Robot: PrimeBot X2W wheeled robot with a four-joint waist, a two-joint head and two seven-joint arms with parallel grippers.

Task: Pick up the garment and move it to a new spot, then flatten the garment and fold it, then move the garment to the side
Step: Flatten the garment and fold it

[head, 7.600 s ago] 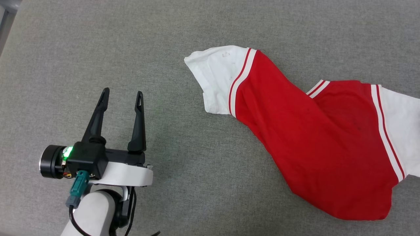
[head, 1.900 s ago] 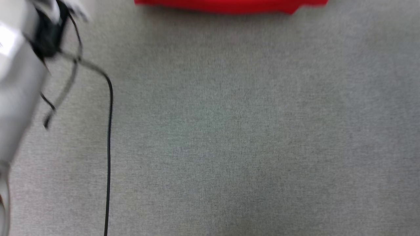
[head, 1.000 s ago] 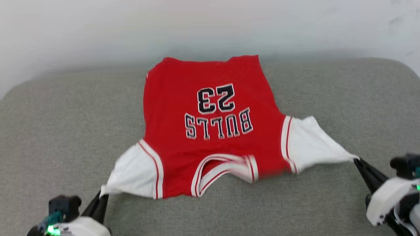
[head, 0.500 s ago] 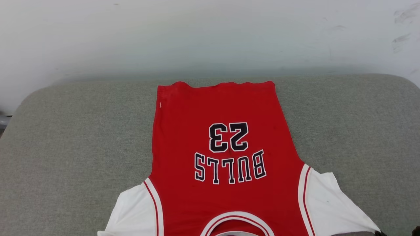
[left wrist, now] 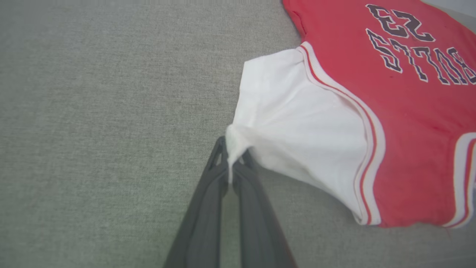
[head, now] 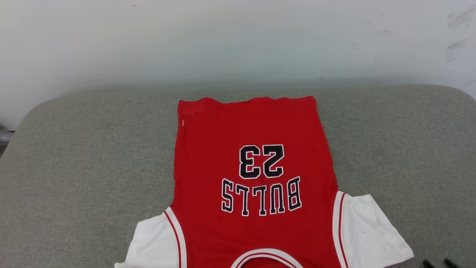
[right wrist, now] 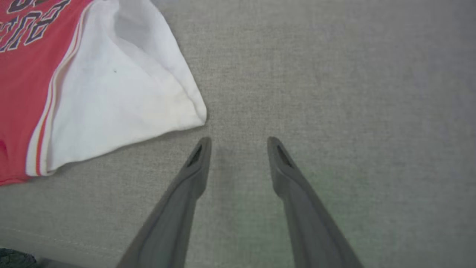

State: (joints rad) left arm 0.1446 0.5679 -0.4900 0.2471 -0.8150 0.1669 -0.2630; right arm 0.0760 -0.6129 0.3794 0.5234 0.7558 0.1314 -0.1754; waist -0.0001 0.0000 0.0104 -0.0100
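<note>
The garment [head: 256, 134], a red jersey T-shirt with white sleeves, lies spread flat on the grey surface, its "BULLS 23" print facing up and its collar toward me. In the left wrist view my left gripper [left wrist: 233, 158] is shut on the tip of one white sleeve [left wrist: 297, 123], and the cloth bunches between its fingers. My right gripper [right wrist: 238, 147] stands open just off the corner of the other white sleeve [right wrist: 122, 100], with bare surface between its fingers. The tips of the right gripper [head: 437, 263] also peek in at the head view's bottom right corner.
The grey fabric-covered surface [head: 74, 160] has rounded far corners and ends at a white wall [head: 238, 41]. Bare room lies to the left and right of the garment.
My right gripper has opened and let go of the sleeve corner, which now lies slack on the surface. The garment has slid slightly toward me. The left grip is unchanged.
</note>
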